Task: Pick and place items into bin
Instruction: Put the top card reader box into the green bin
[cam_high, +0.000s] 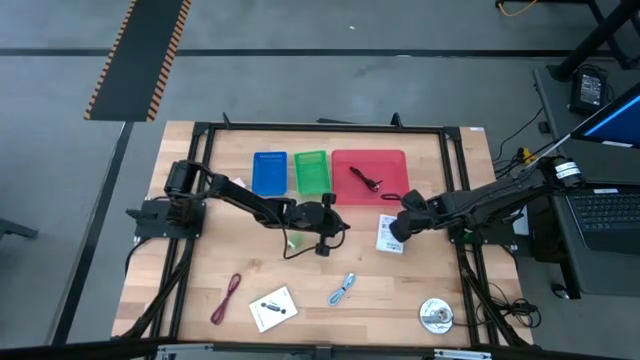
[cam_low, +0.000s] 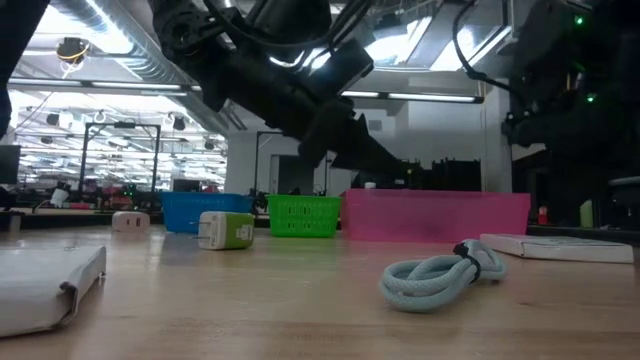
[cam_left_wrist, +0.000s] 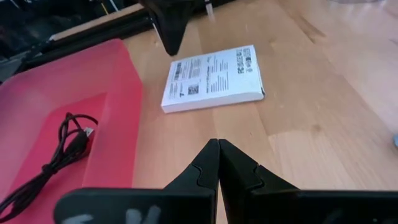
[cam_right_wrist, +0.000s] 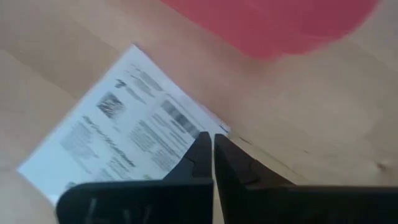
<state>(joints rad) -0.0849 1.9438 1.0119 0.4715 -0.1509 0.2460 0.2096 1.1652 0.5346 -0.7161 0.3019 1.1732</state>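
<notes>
Hovering, with the right tool (cam_high: 396, 229) just over the white printed packet (cam_high: 389, 234) lying flat on the counter (cam_high: 180, 290) beside the red bin's (cam_high: 345, 190) near edge. Showing its two dark fingers (cam_right_wrist: 214, 163) pressed together and holding nothing, tips pointing down at the packet's corner. Waiting at mid-counter with the left tool (cam_high: 335, 226), likewise closed and empty, aimed toward the same packet and the red bin.

Judging the step in hand: lining up on the packet, grasp not yet made. Already lying in the red bin: a black cable (cam_high: 365, 179). Standing to its left: a green bin (cam_high: 311, 172) and a blue bin (cam_high: 269, 172), with nothing visible in either.

Waiting on the near counter: a maroon cable loop (cam_high: 228, 298), a second white card with a small black piece on it (cam_high: 273, 308), a light-blue cable loop (cam_high: 343, 288), a round silvery item (cam_high: 435, 316), and a small green-white piece (cam_high: 294, 241) near the left tool.

Calling next, probably, for spreading the right fingers, then descending astride an edge of the packet; being flat and thin, likely needing an edge or corner pinch, or nudging to tip it up.
</notes>
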